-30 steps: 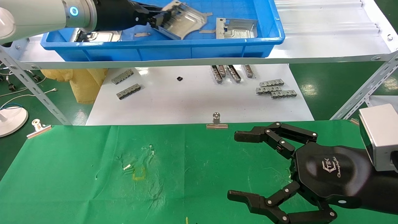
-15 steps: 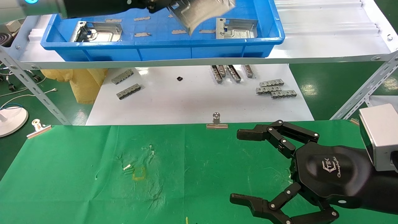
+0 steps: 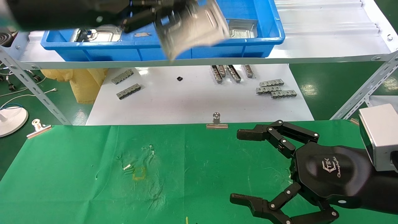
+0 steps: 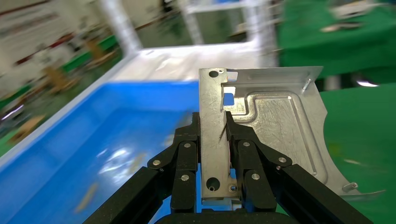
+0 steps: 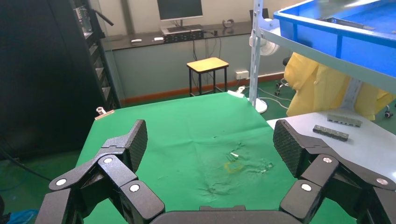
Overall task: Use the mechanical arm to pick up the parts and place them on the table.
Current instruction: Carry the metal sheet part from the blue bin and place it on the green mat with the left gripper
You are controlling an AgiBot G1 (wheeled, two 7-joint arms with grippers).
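The left gripper (image 3: 161, 18) reaches level above the blue tray (image 3: 199, 49), clamping a silver part (image 3: 194, 29); the right gripper (image 3: 245, 166) hovers splayed wide over the table (image 3: 77, 174).

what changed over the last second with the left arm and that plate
The left gripper, shut on a silver part, lifted it out of the blue tray and toward the green table. Two large parts remain in the tray; the open right gripper barely moved.

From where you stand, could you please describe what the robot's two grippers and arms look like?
Both are black jointed claws with silver rivets. The right gripper has a rounded glossy palm printed "TEK" in white and a silver-grey wrist block. The left gripper shows the same riveted black fingers.
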